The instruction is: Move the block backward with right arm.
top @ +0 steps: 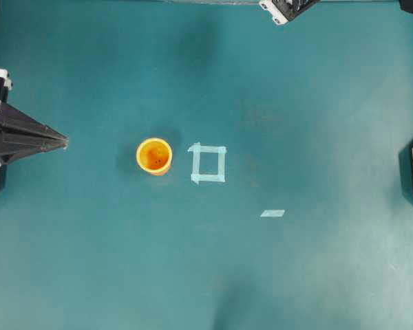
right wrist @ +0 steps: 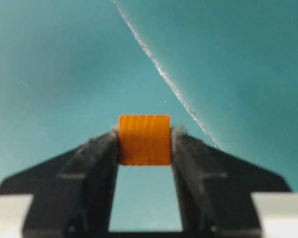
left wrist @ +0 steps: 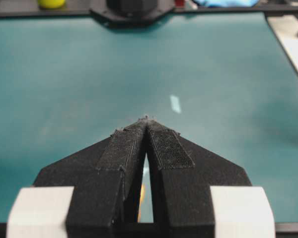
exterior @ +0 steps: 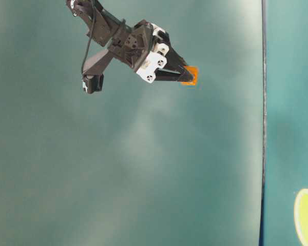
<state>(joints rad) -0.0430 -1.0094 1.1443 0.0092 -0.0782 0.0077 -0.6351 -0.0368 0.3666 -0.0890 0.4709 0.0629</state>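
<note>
1. At the left edge of the overhead view we see the left gripper, its two black pointed fingers pressed together with nothing between them; the left wrist view shows the same tips meeting over bare teal table.

2. Ahead of those shut tips, well apart from them, stands the round yellow-orange cup, upright with its mouth open to the overhead camera.

3. Just beyond the cup, farther from the left jaws, lies the pale tape square, an outline only. A short tape strip lies further right and lower; from the left wrist it shows as a small pale mark ahead of the tips and slightly to their right.

4. The right arm only peeks in at the top edge of the overhead view, so its jaws are hidden there.

5. In the table-level view we see the right gripper held up off the surface and tilted, with the block at its tips.

6. In the right wrist view the right gripper is clamped on the block: the orange cube sits squarely between the two fingertips, both inner faces touching its sides, and the gap behind it shows only teal.
</note>
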